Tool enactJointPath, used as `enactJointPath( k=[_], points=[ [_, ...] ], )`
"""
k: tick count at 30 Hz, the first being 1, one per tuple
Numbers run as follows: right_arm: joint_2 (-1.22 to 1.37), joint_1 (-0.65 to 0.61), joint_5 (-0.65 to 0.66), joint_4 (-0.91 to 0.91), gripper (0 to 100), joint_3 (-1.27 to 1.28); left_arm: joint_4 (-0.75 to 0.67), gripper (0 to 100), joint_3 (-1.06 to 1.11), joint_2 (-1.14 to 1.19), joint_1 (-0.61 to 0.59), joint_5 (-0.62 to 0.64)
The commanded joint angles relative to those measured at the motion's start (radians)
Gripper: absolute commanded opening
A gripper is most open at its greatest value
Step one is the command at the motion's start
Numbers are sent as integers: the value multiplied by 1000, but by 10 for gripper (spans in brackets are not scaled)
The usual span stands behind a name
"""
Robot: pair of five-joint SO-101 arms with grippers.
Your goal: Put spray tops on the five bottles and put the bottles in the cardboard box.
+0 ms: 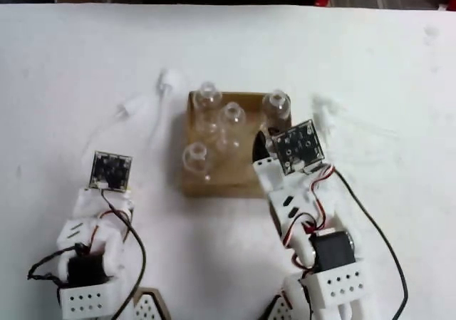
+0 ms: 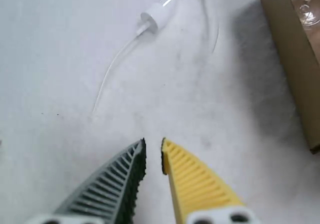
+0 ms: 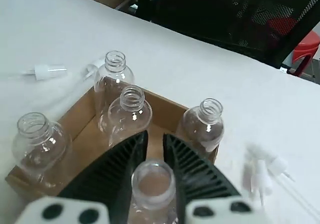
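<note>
- At the cardboard box's (image 1: 187, 184) right edge, the right gripper (image 3: 154, 140) clasps a bottle (image 3: 152, 180) by the neck.
- The left gripper (image 2: 153, 146) is over the tabletop, jaws barely apart, with a spray top (image 2: 156, 14) well ahead.

table (image 1: 228, 42) is seen from overhead. wrist views are taken close and low. cardboard box (image 1: 221, 186) is shared.

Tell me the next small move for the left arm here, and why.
Probably ease the empty left gripper forward to the white plastic spray top lying ahead on the white table. Every clear plastic bottle, in the brown cardboard box or in the right gripper, has a bare neck.
</note>
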Motion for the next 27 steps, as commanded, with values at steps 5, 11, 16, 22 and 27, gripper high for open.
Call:
enactJointPath(
  k=[5, 11, 16, 22, 27],
  points=[
    [36, 1, -9, -16, 16, -2, 5, 64, 0, -1, 10, -9],
    [27, -1, -9, -38, 16, 83, 5, 64, 0, -1, 10, -9],
    [27, 1, -8, -41, 16, 97, 5, 64, 0, -1, 10, -9],
    [27, 47, -14, -39, 16, 104, 5, 64, 0, -1, 10, -9],
    [27, 84, -14, -42, 18, 114, 5, 64, 0, -1, 10, -9]
  ],
)
